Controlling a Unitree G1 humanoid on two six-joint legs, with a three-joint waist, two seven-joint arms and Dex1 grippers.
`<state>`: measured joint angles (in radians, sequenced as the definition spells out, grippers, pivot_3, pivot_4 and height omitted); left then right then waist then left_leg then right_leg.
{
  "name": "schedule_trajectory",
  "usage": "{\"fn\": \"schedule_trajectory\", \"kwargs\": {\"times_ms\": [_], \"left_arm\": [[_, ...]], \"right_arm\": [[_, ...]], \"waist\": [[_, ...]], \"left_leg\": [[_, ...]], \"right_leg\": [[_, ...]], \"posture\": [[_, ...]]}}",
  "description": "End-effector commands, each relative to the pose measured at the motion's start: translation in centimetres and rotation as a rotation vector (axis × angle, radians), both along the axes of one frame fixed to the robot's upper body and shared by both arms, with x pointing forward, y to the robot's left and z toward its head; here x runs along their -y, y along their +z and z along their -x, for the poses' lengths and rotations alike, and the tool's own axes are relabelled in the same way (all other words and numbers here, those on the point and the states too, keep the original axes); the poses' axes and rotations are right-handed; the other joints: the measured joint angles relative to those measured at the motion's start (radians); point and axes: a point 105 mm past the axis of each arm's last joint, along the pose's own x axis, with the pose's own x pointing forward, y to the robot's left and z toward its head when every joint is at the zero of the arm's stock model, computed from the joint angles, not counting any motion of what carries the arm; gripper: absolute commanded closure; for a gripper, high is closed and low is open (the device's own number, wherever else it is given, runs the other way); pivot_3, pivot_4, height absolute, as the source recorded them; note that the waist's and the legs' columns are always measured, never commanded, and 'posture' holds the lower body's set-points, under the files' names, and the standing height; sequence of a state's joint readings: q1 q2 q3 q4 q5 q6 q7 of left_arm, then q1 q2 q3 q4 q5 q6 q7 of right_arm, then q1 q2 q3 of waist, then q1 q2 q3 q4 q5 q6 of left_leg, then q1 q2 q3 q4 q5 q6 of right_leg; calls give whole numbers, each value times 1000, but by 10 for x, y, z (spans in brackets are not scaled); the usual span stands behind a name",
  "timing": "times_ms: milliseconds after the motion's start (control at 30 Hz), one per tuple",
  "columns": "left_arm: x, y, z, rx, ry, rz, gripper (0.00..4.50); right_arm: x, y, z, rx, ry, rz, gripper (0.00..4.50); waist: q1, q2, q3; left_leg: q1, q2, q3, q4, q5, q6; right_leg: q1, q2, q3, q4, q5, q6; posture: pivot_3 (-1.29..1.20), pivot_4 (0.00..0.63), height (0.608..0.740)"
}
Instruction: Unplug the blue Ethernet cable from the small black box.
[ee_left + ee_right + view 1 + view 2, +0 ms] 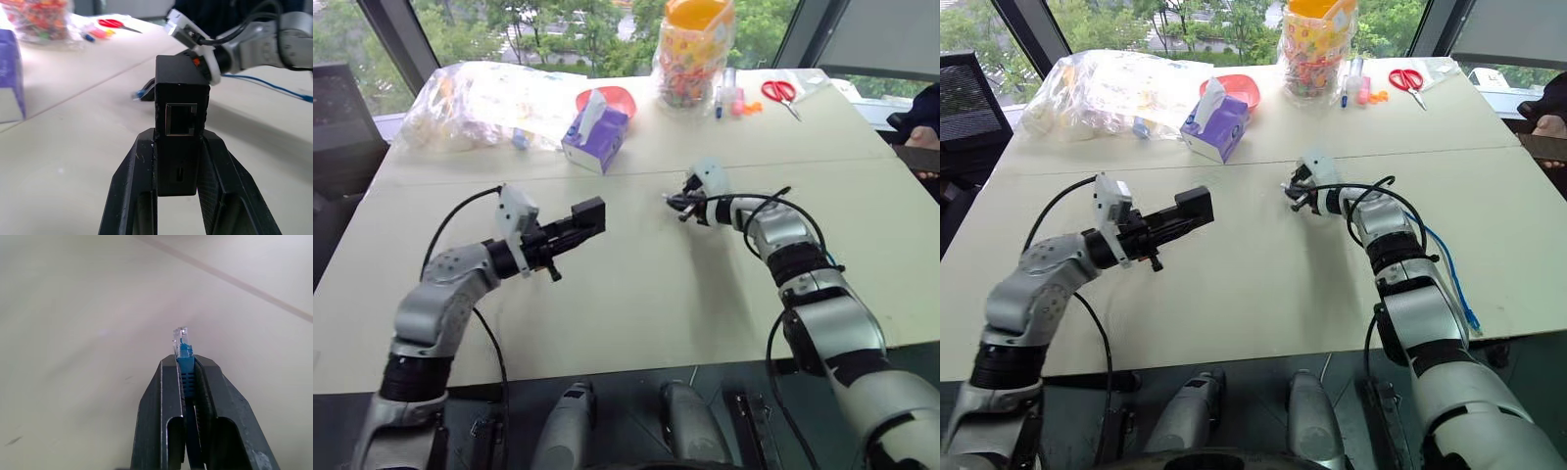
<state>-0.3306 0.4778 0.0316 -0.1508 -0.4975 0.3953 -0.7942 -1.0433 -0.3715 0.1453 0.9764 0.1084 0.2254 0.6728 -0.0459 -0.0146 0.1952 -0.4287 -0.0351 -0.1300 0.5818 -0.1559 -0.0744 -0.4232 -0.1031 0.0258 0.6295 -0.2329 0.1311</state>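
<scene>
My left gripper (570, 231) is shut on the small black box (588, 214) and holds it above the table on the left. In the left wrist view the box (180, 93) stands between my fingers, and its port faces the camera with nothing in it. My right gripper (683, 204), further back at mid-table, is shut on the blue Ethernet cable's end. In the right wrist view the clear plug (180, 339) sticks out past the fingertips, free of the box. The blue Ethernet cable (1450, 276) trails back along the right arm to just short of the table's front edge.
A purple-and-white tissue box (595, 133) stands behind the grippers, with a red bowl (613, 97) and a plastic bag (480, 103) beyond it. At the back right are a jar of colourful pieces (693, 54), pens (734, 101) and red scissors (781, 93).
</scene>
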Motion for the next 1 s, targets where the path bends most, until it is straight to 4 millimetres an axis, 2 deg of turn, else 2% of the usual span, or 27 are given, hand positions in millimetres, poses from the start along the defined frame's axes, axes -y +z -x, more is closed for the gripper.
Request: {"fn": "schedule_trajectory", "kwargs": {"times_ms": [33, 100, 167, 233, 300, 400, 533, 633, 767, 900, 1000], "left_arm": [[3, 1, -6, 75, 28, -15, 4011], [8, -6, -11, 74, 38, -5, 4011], [12, -10, -16, 82, 54, 3, 4011], [15, -14, -20, 87, 63, 7, 4011], [16, -18, -26, 91, 89, 19, 4011], [17, -22, -34, 105, 118, 20, 4011], [25, -29, -50, 141, 162, -8, 4011], [27, -32, -60, 143, 192, 3, 4011], [28, -42, -69, 96, 206, 38, 4011], [26, -61, -72, 40, 208, 21, 4011], [20, -74, -75, -19, 226, 9, 4011]], "right_arm": [[-5, 22, -10, 85, -32, -22, 4074], [-8, 22, -12, 88, -41, -18, 3331], [-8, 19, -13, 84, -47, 1, 2142], [-7, 15, -13, 77, -53, 19, 1292], [-4, 12, -12, 63, -51, 22, 126], [0, 13, -11, 59, -54, 8, 46], [11, 32, 3, 48, -7, -133, 46], [9, 32, 32, 16, 85, -169, 46], [7, 22, 71, -31, 146, -163, 46], [2, 21, 98, -72, 165, -197, 46], [0, 23, 110, -86, 171, -219, 46]], "waist": [[0, 0, 0], [1, 0, 0], [1, 0, 0], [4, 0, 0], [3, 0, 0], [2, 0, 0], [5, 0, 0], [9, 0, 0], [6, 0, 0], [0, 0, 0], [4, 0, 0]], "left_leg": [[0, 0, 0, 0, 0, 0], [1, 0, 0, -1, 0, 0], [1, 0, 0, -1, 0, 0], [1, 0, 0, -1, 0, 0], [1, 0, 0, -1, 0, 0], [1, 0, 0, -1, 0, 0], [1, 0, 0, -1, 0, 0], [1, 0, -1, 0, 0, 0], [1, -1, -1, 0, 0, 1], [1, 0, -1, 2, 0, 1], [1, 0, -1, 4, 0, 1]], "right_leg": [[0, 0, 0, 0, 0, 0], [0, 0, 0, 1, 0, 0], [0, 0, 0, 1, 0, 0], [1, 0, 0, 1, 0, 1], [1, 0, 0, 0, 0, 1], [1, 0, 0, 1, 0, 1], [1, 0, 0, 1, 0, 1], [2, 0, 0, 1, 0, 2], [2, 0, 0, 1, 0, 3], [2, 0, 0, 2, 0, 2], [3, 0, 0, 3, 0, 2]], "posture": [[0, 150, 728], [0, 150, 728], [0, 150, 728], [0, 150, 728], [0, 150, 728], [0, 150, 728], [0, 150, 728], [0, 150, 728], [0, 150, 728], [0, 150, 728], [0, 150, 728]]}}
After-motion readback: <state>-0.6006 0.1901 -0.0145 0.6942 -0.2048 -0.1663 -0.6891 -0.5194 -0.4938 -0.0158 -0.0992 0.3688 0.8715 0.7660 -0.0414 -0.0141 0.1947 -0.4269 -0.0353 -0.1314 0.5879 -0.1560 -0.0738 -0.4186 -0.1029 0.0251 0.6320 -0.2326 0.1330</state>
